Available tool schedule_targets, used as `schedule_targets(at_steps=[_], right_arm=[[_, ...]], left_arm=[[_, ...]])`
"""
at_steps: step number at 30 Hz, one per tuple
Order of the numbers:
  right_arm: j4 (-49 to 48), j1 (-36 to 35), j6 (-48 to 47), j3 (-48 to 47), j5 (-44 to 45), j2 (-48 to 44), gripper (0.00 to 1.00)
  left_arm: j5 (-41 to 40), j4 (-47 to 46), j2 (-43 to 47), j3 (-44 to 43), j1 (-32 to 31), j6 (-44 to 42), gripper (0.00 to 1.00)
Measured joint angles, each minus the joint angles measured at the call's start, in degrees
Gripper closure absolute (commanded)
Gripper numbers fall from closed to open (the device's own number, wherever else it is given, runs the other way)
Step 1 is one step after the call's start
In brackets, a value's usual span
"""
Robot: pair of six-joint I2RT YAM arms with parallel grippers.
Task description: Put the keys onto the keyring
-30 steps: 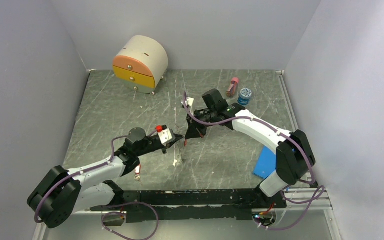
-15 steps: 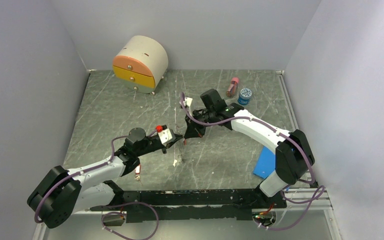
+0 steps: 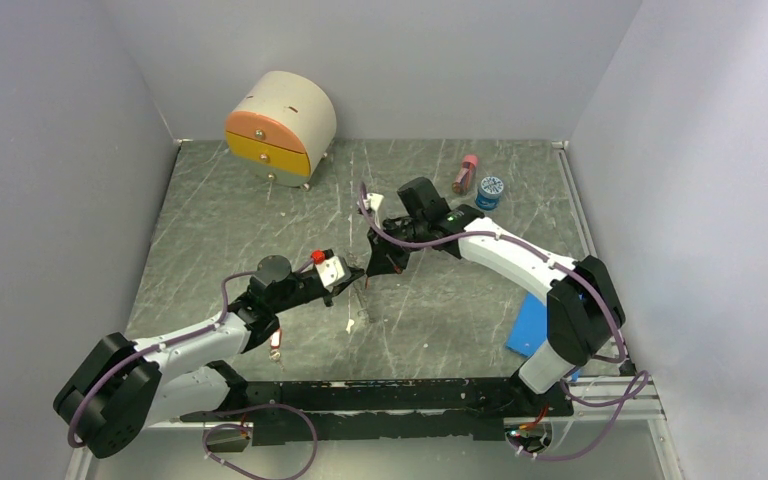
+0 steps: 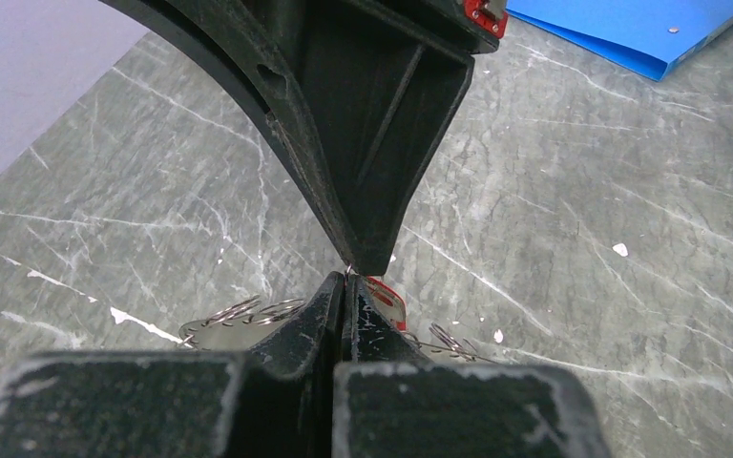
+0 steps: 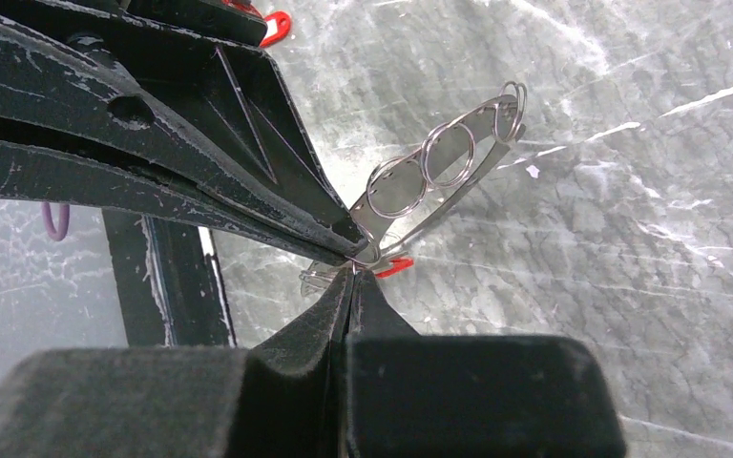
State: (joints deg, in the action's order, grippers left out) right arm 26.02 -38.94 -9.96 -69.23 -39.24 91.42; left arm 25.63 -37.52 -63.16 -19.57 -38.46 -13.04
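**Both grippers pinched shut, nose to nose over the keys at mid-table**

The left gripper (image 4: 345, 294) and the right gripper (image 5: 351, 286) are each closed and their tips touch. Whether the keyring's fine wire is nipped between them cannot be told. Just beyond the tips are the keys (image 5: 439, 157). They look light, thin and stiff, with slippery split rings, so the red tag (image 4: 385, 298) is likely the surest hold. Only the wrist views show those rings. The top and right wrist views show another red piece (image 3: 275, 347) beside the left arm.
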Motion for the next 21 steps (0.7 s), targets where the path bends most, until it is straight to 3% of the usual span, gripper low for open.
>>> schedule_targets(at_steps=[21], right_arm=[[-5.8, 4.3, 3.5, 2.8, -9.0, 2.6, 1.00]], left_arm=[[-0.2, 1.6, 1.2, 0.0, -0.3, -0.1, 0.98]])
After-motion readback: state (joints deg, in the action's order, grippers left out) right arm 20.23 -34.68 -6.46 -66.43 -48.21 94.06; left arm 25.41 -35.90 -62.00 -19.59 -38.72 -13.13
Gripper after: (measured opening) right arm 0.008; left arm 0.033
